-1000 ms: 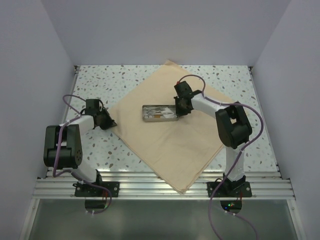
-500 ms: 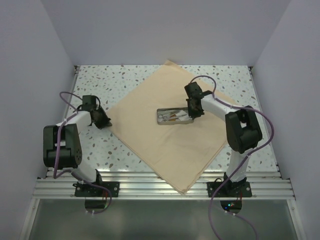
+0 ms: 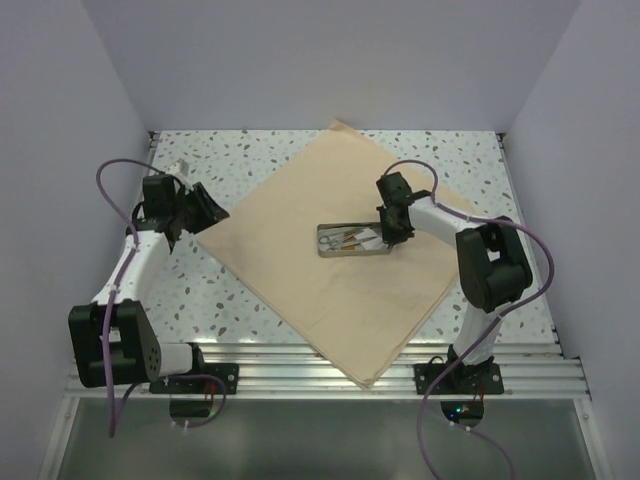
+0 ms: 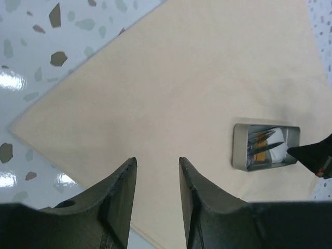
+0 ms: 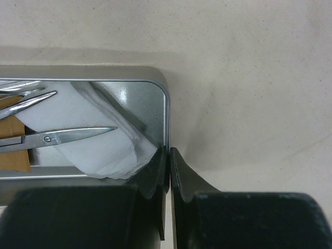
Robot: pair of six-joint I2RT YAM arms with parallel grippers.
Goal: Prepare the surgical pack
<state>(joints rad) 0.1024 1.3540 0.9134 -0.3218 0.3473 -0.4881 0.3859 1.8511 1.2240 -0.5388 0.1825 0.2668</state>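
The surgical pack's tan cloth [image 3: 290, 270] lies flat as a diamond on the speckled table. A small steel tray [image 3: 350, 241] stands near the cloth's middle, holding silver scissors [image 5: 62, 136] and white gauze [image 5: 98, 150]. My right gripper [image 3: 393, 232] is shut on the tray's right end wall [image 5: 166, 111], one finger inside and one outside [image 5: 169, 149]. My left gripper [image 3: 205, 210] hangs open over the cloth's left corner, with nothing between its fingers [image 4: 157, 161]. The left wrist view shows the cloth [image 4: 171, 88] below it and the tray [image 4: 265, 148] farther off.
White walls close the table on three sides. An aluminium rail [image 3: 320, 365] runs along the near edge, and the cloth's near corner hangs over it. Bare speckled tabletop [image 3: 200, 300] shows on the left of the cloth and at the far right [image 3: 470, 160].
My right gripper has dragged the tray to the right along the cloth. The left arm has swung back and up, its jaws have opened, and the cloth's left corner now lies farther left.
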